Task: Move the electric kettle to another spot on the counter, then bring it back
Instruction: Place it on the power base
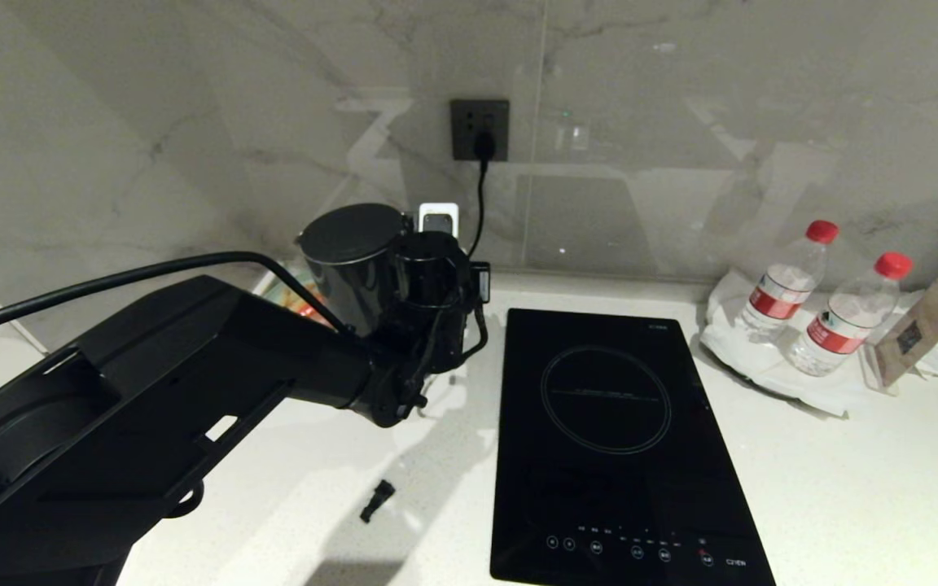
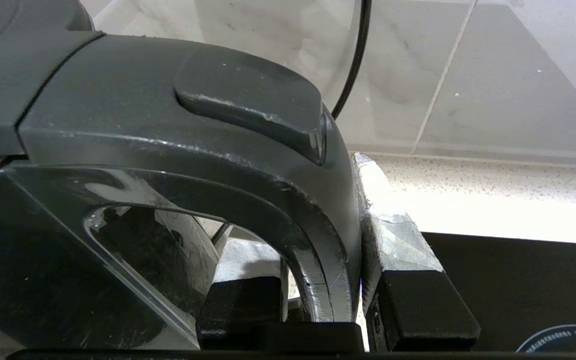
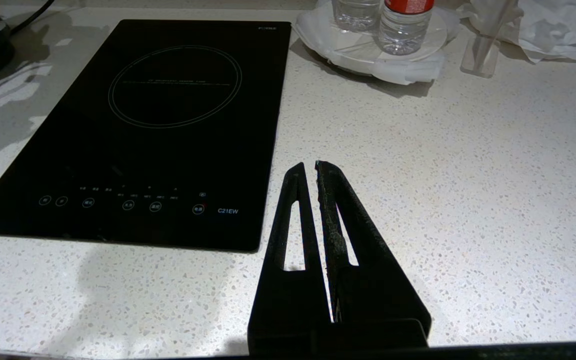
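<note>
One kettle (image 1: 352, 264), upright left of the hob (image 1: 611, 439), handle clamped between left gripper (image 2: 340, 300) fingers; right gripper (image 3: 313, 172) pinched together, empty, well apart.

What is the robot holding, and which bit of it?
The left gripper holds the electric kettle by its loop handle. The right gripper holds nothing.

My left arm (image 1: 151, 391) reaches forward and inward across the left of the head view, its wrist bent at the far end. My left gripper (image 2: 340, 300) is clamped on a loop handle, one finger (image 2: 408, 260) pressed against the handle's outside and the other inside the loop. My right gripper (image 3: 308, 170) hangs low, its fingertips nearly touching and holding nothing
</note>
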Available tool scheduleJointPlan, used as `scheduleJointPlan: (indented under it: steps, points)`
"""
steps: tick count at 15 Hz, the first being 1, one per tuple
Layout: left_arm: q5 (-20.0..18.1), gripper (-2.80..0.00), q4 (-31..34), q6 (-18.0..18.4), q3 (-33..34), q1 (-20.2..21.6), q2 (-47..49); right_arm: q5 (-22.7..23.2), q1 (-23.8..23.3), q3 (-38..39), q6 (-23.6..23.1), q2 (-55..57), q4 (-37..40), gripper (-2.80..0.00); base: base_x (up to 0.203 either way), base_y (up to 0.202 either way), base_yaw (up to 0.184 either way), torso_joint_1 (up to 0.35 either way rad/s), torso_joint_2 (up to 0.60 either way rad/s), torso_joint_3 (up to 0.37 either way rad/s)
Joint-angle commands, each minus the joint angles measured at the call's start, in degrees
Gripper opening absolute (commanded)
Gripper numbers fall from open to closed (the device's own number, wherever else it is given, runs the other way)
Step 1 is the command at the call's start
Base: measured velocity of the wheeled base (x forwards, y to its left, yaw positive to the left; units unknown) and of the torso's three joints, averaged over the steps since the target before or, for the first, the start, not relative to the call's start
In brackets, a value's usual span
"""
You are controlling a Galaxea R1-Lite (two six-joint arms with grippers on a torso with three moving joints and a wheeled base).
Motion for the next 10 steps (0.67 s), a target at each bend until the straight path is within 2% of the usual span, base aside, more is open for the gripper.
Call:
scheduleJointPlan:
  steps: [1,7,10]
  points:
    - [0.2,-2.80,-0.3,-0.1,-0.3,0.3,-0.5,0.0,0.0,0.0,0.0,0.0,0.0,-2.80,0.000,0.000,0.000,0.000,0.00,0.000]
    - [0.1,-2.80,-0.2,0.0,0.1,2.5,1.6,0.0,0.0,0.0,0.0,0.0,0.0,-2.80,0.000,0.000,0.000,0.000,0.00,0.000]
    - [0.0,-2.80,-0.3,-0.4,2.7,2.6,1.5,0.0,0.0,0.0,0.0,0.0,0.0,-2.80,0.000,0.000,0.000,0.000,0.00,0.000]
